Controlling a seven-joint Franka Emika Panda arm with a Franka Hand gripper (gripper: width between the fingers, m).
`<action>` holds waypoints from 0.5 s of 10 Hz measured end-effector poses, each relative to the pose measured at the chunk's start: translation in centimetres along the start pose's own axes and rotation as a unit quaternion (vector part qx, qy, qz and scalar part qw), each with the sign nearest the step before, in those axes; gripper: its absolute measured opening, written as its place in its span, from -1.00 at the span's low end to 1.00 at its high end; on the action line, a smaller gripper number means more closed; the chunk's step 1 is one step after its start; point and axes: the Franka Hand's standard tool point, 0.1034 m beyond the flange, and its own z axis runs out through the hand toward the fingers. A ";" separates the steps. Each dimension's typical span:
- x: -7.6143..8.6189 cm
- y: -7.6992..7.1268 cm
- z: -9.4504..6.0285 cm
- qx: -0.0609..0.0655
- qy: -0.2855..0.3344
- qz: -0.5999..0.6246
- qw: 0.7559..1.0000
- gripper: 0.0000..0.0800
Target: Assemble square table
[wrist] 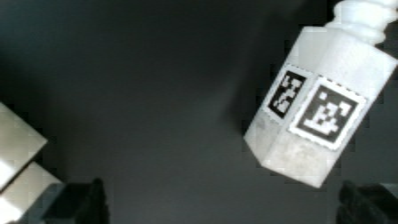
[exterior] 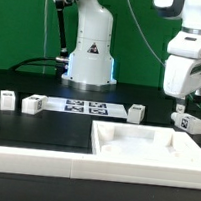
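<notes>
Exterior view first. Shows a black worktop (exterior: 46,123) with the square table entirely in pieces. Shows the white tray-like top (exterior: 149,144) lying flat toward the exterior view's right, rim upward, nothing fitted to it. Shows four small white tagged legs, all loose and none touching the top: a first leg (exterior: 7,100) at the exterior view's far left, a second leg (exterior: 32,104) just beside it, a third leg (exterior: 135,112) past the end of the marker board (exterior: 86,108), and a fourth leg (exterior: 187,122) just behind the top's far right corner. Reads as the very start of the job: no step finished, all four legs left to join to the top. Shows the white arm (exterior: 188,58) reaching in from the upper right, wrist pointed straight down, jaws hanging just above the fourth leg and apparently not touching it. Wrist view next. Looks down past two dark fingertips (wrist: 80,200) onto the dark worktop. Shows the jaws spread fully wide, with nothing between them and nothing held. Shows the fourth leg (wrist: 317,100) ahead of the jaws and off to one side, slanted across the picture, apparently on its side, two black-and-white tags facing the camera, narrower end pointing away. Shows a white edge (wrist: 18,150) at the frame's border, too cropped to identify. Suggests an approach to pick up this leg, with the jaws not yet centred over it.
</notes>
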 end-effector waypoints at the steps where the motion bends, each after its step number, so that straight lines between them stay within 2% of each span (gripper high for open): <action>1: 0.2 -1.1 0.2 0.000 -0.003 0.053 0.999 0.62; 2: 1.0 -2.0 0.5 0.002 -0.008 0.094 0.996 0.62; 5: 1.0 -1.8 0.9 0.004 -0.023 0.096 0.995 0.62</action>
